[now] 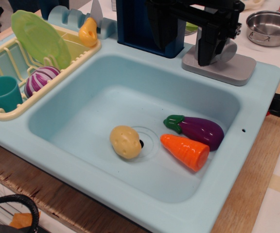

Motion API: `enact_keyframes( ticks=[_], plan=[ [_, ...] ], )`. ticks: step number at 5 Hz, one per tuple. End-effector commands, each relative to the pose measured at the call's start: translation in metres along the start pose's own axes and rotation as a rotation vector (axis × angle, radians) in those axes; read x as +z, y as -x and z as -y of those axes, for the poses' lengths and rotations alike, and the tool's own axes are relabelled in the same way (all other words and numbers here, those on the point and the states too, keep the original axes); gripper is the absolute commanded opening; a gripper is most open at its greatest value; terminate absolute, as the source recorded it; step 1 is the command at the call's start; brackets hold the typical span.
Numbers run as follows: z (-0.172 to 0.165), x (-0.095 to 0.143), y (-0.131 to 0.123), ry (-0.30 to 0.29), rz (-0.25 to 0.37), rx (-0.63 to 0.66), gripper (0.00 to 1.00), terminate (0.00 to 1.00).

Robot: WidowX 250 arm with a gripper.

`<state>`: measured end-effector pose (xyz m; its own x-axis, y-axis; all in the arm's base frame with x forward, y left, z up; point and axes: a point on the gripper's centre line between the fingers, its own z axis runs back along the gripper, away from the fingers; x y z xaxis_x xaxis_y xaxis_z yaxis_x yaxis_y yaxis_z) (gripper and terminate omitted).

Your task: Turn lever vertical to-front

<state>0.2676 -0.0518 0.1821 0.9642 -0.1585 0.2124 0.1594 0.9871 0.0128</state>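
Black gripper point(213, 46) sits low over the lever point(226, 51) at the sink's point(130, 73) back right rim, covering most of the hub on its grey base point(237, 68); finger spread cannot be judged. Basin holds potato point(125, 141), carrot point(185, 151), eggplant point(198, 130)
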Motion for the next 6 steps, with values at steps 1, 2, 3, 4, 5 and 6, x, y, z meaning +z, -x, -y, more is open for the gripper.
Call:
enact_keyframes(
  ticks=[1, 2, 3, 4, 5, 6],
  plan=[
    [0.0, 0.0, 0.0, 0.0, 0.0, 0.0, 1.0, 0.0],
    [0.002, 0.009, -0.011, -0.024, 0.099, -0.042, 1.0, 0.0],
    [0.004, 0.018, -0.023, -0.054, 0.187, -0.069, 1.0, 0.0],
    [0.006, 0.028, -0.037, -0.081, 0.252, -0.102, 1.0, 0.0],
    [0.01, 0.024, -0.044, -0.067, 0.296, -0.122, 1.0, 0.0],
    [0.013, 0.016, -0.055, -0.052, 0.32, -0.147, 1.0, 0.0]
  ],
)
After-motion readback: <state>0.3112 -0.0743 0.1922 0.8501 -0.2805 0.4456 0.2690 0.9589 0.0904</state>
